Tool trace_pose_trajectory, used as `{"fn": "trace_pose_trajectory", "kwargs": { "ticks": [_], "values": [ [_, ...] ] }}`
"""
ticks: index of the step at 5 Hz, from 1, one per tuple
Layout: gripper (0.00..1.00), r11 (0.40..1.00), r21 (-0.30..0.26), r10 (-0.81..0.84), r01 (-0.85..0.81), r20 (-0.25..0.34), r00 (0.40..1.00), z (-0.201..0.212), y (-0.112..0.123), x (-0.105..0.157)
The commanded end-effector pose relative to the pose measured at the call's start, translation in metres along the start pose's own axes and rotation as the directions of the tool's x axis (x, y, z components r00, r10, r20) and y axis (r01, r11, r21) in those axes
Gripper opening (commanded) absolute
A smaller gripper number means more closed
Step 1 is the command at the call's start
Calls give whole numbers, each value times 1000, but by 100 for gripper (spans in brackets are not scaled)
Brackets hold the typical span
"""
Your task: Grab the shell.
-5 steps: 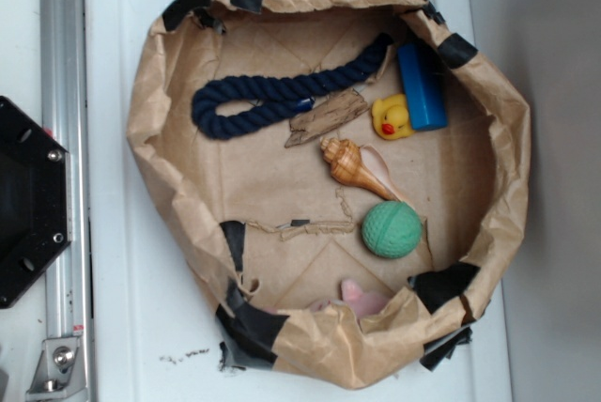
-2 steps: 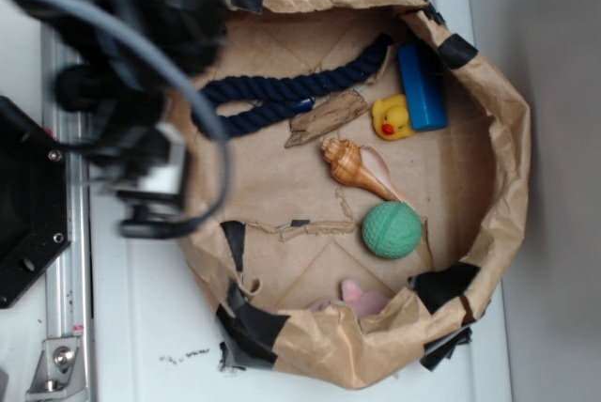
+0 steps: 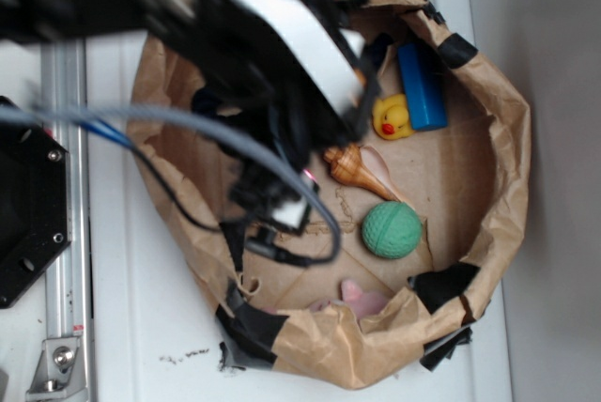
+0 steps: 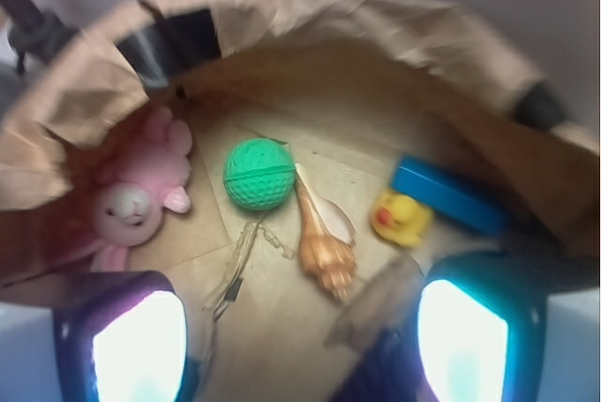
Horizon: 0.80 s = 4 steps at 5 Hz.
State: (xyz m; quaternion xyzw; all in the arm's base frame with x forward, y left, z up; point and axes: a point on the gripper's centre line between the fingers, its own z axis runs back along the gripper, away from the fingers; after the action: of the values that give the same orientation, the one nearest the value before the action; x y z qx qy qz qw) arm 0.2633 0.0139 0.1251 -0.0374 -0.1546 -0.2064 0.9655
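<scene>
Since a moment ago the arm has swung in from the left edge of the desk and now hangs over the middle of the paper basin, covering the rope and wood piece seen before. The shell point(image 3: 355, 166) point(image 4: 324, 244) lies untouched on the brown paper floor, near the centre of the basin, its pale lip toward the green ball point(image 3: 392, 230) point(image 4: 258, 174), close beside it. The yellow duck point(image 3: 392, 117) point(image 4: 401, 217) and blue block point(image 3: 422, 86) point(image 4: 449, 195) sit beyond it toward the far right corner; a pink plush toy point(image 4: 141, 197) rests against the near wall. The gripper point(image 4: 300, 341) hovers above the shell with its fingers spread wide, nothing between them. The crumpled paper basin point(image 3: 502, 153), patched with black tape, sits on a white desk point(image 3: 141, 327).
</scene>
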Motion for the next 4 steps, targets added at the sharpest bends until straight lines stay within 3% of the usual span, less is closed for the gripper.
{"fn": "trace_pose_trajectory", "kwargs": {
  "ticks": [1, 2, 3, 4],
  "values": [
    [100, 999, 15, -35, 36, -64, 997, -48, 26, 6],
    [100, 999, 16, -37, 38, -81, 996, -65, 33, -4],
    [94, 996, 4, -89, 90, -90, 992, -94, 10, -2],
    [0, 992, -3, -128, 128, -98, 987, -102, -9, -6]
  ]
}}
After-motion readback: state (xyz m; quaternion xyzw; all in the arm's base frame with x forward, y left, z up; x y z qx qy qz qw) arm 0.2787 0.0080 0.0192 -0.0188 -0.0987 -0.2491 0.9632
